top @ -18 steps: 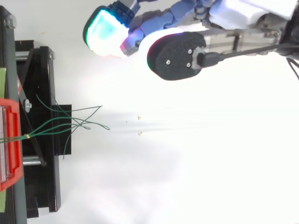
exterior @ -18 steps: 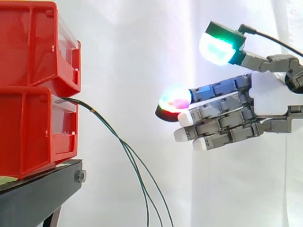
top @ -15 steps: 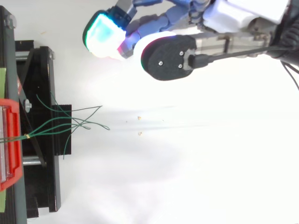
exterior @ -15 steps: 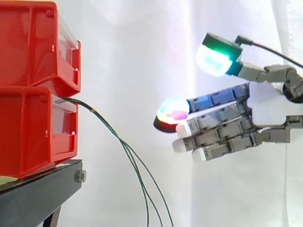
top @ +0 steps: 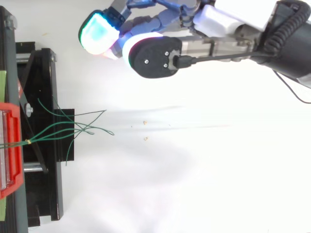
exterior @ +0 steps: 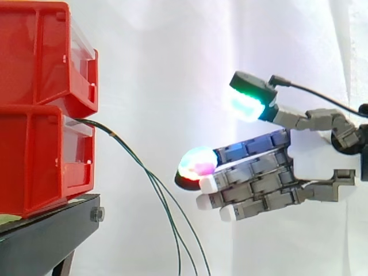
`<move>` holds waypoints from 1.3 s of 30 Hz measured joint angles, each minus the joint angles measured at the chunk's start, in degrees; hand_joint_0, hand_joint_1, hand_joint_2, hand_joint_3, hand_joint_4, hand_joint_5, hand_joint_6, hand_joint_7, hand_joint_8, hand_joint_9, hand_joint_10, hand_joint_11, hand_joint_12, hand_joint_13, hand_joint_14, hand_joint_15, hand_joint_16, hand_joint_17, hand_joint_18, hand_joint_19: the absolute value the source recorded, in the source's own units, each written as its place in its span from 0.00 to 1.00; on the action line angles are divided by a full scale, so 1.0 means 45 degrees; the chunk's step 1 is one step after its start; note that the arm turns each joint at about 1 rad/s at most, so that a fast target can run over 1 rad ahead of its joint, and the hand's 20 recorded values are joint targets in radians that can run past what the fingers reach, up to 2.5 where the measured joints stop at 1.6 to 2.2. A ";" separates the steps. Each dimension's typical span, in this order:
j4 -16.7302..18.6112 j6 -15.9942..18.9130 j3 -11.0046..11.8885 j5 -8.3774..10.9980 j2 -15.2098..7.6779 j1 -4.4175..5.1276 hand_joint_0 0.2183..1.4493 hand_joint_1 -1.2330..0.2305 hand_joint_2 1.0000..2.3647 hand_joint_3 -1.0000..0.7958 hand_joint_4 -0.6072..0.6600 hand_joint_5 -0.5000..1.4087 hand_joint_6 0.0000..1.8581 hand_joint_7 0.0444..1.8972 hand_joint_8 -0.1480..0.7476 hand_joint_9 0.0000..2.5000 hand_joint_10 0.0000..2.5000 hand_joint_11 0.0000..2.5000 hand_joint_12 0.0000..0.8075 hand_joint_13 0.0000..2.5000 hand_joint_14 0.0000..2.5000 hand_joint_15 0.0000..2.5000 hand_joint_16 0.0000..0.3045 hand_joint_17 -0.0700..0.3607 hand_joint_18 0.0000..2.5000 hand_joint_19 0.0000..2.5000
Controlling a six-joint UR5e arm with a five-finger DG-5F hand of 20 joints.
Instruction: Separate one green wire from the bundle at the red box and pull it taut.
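Two red boxes (exterior: 43,109) are stacked on a black stand (exterior: 46,236) at the left. A bundle of thin green wires (exterior: 152,178) leaves the lower box and droops down to the right. From above, the wires (top: 82,127) fan out over the stand's foot. My hand (exterior: 259,181) hovers to the right of the wires, fingers stretched out toward them and thumb raised above, open and holding nothing. A gap separates its fingertips (exterior: 195,167) from the wires. In the top view the hand (top: 160,29) lies above and right of the wire ends.
A white curtain hangs behind everything. The black stand (top: 41,136) and the red box edge (top: 9,150) run along the left side of the top view. Two small specks (top: 145,131) lie on the white floor right of the wire ends.
The hand has moved left and down toward the wires, staying open. The wires and boxes have not moved.
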 measured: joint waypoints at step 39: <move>0.1076 -0.0742 0.2098 0.0134 -0.2297 0.1357 0.29 0.47 0.00 0.30 0.70 0.20 0.27 0.42 0.47 0.36 0.00 0.08 0.39 0.24 0.00 0.07 0.15 0.40 0.21 0.18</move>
